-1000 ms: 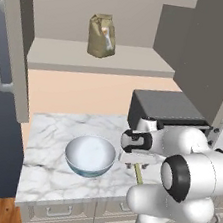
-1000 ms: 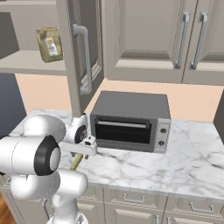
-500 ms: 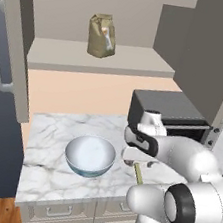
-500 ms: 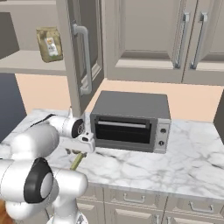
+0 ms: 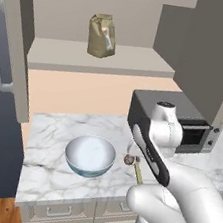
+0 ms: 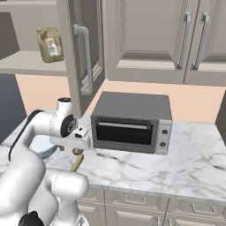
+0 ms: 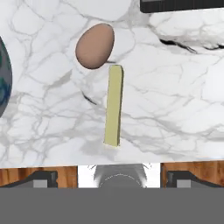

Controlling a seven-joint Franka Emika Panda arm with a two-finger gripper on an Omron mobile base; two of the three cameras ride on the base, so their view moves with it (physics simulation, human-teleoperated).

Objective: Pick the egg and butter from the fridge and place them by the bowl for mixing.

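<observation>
We are looking down on the marble counter [image 7: 175,100], where the butter [image 7: 114,105] is lying flat with one end just beside the egg [image 7: 95,46]. Both are resting a little to the right of the bowl [image 5: 90,154], close enough to be at hand for mixing, so we are judging the placing as done. Our gripper [image 7: 113,178] is hanging above the butter with its jaws spread wide and holding nothing. The toaster oven [image 6: 129,121] is standing just behind, so we are keeping the arm clear of it.
</observation>
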